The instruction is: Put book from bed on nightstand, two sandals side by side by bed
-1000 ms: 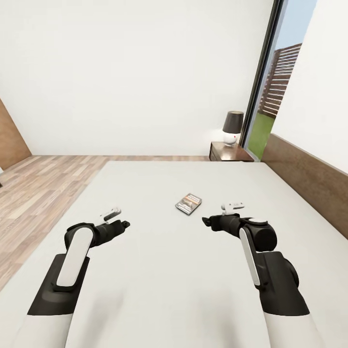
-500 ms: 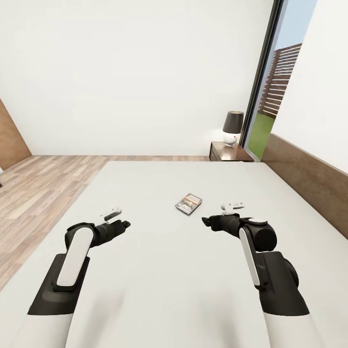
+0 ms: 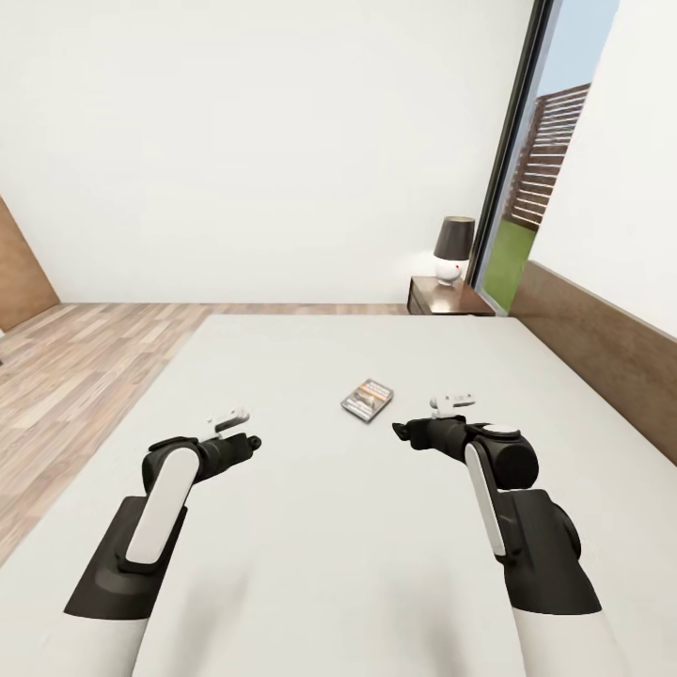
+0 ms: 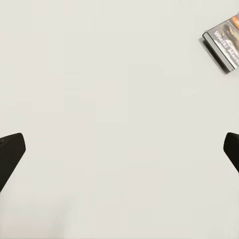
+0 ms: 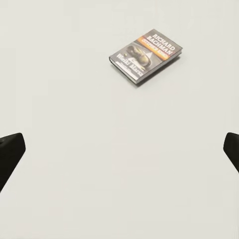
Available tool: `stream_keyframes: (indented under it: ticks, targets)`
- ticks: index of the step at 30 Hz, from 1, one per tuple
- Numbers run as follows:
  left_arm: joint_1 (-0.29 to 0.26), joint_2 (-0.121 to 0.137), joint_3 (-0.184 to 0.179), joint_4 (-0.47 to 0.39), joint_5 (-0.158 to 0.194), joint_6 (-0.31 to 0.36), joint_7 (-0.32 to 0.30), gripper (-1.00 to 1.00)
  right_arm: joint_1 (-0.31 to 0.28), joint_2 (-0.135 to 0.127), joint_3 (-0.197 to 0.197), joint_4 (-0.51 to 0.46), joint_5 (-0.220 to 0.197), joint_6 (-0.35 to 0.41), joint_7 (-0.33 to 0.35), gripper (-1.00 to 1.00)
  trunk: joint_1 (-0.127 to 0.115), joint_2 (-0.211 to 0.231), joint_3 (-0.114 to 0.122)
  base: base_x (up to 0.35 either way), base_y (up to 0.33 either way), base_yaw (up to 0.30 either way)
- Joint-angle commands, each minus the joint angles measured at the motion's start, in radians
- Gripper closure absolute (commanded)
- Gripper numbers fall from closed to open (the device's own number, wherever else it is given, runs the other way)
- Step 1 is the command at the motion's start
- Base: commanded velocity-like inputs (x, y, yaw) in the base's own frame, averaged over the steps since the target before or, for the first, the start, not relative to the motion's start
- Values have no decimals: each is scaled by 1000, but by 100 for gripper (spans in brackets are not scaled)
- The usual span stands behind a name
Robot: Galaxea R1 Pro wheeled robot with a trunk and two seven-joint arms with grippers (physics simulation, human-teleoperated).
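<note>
While the right gripper [image 3: 402,432] held open, the open left gripper [image 3: 252,442] advanced nearer the book [image 3: 367,396] lying ahead on the bed [image 3: 310,527].

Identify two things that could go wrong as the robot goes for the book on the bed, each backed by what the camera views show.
1. The book lies flat on the mattress, so the open right end effector may push it along or dig into the bedding rather than get under it.
2. The nightstand beyond the bed already carries a lamp; setting the book down there could knock it.
</note>
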Motion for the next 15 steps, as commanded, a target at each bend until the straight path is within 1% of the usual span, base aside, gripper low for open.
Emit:
stream_keyframes:
  ticks: [1,6,15]
  targets:
    - [-1,1,-2,-1,7,1,10,-100,-1,0,0,-1,10,4,8,-100,0,0,-1,147,0,0]
    - [-1,1,-4,4,4,-2,9,-100,-1,0,0,-1,10,4,8,-100,0,0,-1,75,0,0]
    - [-1,-1,-11,18,5,-2,8,-100,-1,0,1,-1,10,4,7,-100,0,0,-1,11,0,0]
